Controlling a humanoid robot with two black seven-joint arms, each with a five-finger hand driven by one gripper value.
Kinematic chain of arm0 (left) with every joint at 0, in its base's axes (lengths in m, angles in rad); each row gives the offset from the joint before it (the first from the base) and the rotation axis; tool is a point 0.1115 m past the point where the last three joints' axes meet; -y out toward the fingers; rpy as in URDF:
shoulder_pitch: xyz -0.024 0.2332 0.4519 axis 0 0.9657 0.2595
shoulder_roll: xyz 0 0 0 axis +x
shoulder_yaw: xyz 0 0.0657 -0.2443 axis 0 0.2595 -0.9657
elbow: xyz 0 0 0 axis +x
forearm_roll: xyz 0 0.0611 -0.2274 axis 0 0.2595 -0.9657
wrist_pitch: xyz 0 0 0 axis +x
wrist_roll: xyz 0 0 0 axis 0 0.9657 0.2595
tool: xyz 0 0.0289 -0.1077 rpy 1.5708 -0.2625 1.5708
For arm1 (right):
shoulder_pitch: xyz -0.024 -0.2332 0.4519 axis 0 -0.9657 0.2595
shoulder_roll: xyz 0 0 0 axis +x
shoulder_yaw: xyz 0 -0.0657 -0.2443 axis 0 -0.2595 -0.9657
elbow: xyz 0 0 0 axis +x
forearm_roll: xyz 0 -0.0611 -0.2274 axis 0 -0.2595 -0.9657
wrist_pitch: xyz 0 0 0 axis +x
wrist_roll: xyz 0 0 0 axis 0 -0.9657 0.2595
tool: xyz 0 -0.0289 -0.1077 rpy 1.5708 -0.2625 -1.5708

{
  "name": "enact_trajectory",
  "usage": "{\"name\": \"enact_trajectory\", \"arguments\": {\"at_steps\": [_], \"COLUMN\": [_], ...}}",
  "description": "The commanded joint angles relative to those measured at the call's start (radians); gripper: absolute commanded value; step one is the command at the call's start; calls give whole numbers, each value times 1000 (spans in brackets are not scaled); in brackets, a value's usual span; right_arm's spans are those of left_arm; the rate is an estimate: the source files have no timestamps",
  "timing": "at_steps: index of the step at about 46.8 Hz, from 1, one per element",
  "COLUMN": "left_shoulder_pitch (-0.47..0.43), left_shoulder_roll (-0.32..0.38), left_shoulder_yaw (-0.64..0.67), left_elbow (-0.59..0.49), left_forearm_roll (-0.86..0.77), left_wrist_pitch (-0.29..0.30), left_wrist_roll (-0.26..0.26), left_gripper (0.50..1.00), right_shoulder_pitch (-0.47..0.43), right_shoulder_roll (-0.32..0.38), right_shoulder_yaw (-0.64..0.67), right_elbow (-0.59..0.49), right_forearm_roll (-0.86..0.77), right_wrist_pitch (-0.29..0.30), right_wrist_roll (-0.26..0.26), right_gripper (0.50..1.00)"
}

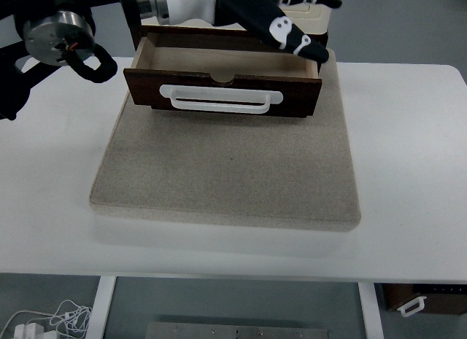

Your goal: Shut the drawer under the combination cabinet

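Reaching over open drawer (pixel 222 98) – left robot hand (pixel 281 25), fingers extended.

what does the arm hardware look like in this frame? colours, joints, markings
Left arm: black links, with a white and silver cylindrical segment near the top edge. A round silver joint cap shows a small red mark, with a black cable loop beside it. Left hand: black fingers with white patches. No right arm visible.

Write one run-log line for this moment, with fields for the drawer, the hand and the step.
drawer: open, empty | left hand: above drawer's back right, holding nothing | white handle: untouched | step: closing not begun
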Motion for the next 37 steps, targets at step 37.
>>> {"name": "enact_trajectory", "arguments": {"at_steps": [37], "left_shoulder_pitch": [-9], "left_shoulder_roll": [-62], "left_shoulder_yaw": [272], "left_elbow": [-15], "left_forearm_roll": [214], "left_wrist_pitch": [-83], "left_wrist_roll": [294], "left_gripper": [999], "right_shoulder_pitch": [0], "right_shoulder_roll": [0], "right_shoulder_yaw": [-1], "right_elbow": [0], "right_forearm_roll": [0], "right_wrist_pitch": [0], "right_wrist_roll": [0], "right_gripper": [952]}}
